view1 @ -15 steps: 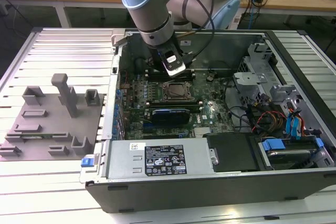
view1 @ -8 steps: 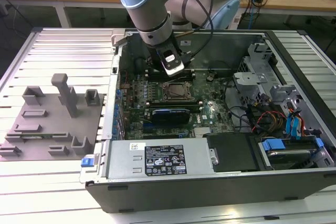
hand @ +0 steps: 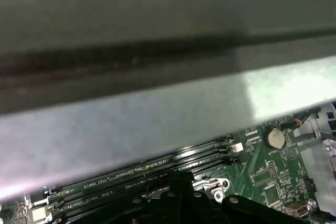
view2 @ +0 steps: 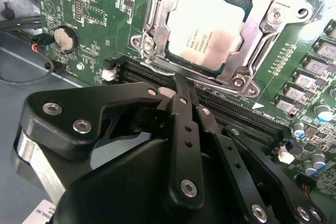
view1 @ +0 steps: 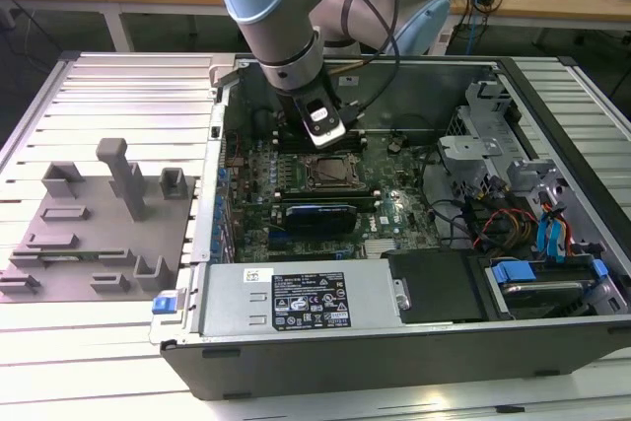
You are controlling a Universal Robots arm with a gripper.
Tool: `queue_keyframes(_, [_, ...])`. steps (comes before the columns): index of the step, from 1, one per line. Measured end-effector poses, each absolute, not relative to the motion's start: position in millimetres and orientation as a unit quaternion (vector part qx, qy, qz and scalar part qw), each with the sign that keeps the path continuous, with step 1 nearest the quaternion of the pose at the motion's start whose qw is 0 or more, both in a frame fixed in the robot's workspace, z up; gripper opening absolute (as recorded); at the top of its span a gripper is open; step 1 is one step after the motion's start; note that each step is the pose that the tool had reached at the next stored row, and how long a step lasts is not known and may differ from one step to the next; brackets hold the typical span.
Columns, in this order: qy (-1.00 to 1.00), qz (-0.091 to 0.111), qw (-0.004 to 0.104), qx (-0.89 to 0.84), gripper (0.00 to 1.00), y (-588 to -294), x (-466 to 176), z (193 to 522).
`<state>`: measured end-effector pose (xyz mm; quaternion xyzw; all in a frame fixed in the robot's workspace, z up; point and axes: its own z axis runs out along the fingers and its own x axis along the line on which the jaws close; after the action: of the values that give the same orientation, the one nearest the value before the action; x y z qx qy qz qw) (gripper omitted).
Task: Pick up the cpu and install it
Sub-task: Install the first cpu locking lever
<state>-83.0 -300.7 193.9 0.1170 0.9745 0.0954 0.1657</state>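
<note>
Open computer case lies on its side on a slatted metal bench; motherboard faces up inside. Arm reaches down from the far side into the case.

Cpu: seated flat in the socket frame, silvery top facing up, pale rim visible all round. Metal bracket of the frame surrounds it on all sides. In the exterior view the socket sits near the middle of the board, with the cpu as a grey square inside it.

Tool: black fingers drawn together to a narrow tip in the second wrist view, clenched with nothing between them. Tip hangs over the memory slots just beside the socket, not touching the cpu. In the exterior view the tool is just above the socket's far edge.

First wrist view: grey case wall runs across close by; below it memory slots, a coin cell and green board.

Grey plastic tray with upright posts rests on the bench at the exterior view's left, right beside the case. Power supply with label lies along the near side of the case; drive bay with blue clips at the exterior view's right.
</note>
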Motion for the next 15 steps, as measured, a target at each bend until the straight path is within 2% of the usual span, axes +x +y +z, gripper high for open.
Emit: queue_keyframes(15, [0.974,0.094,0.168,0.117,0.11,-301.1,-80.7,188.2])
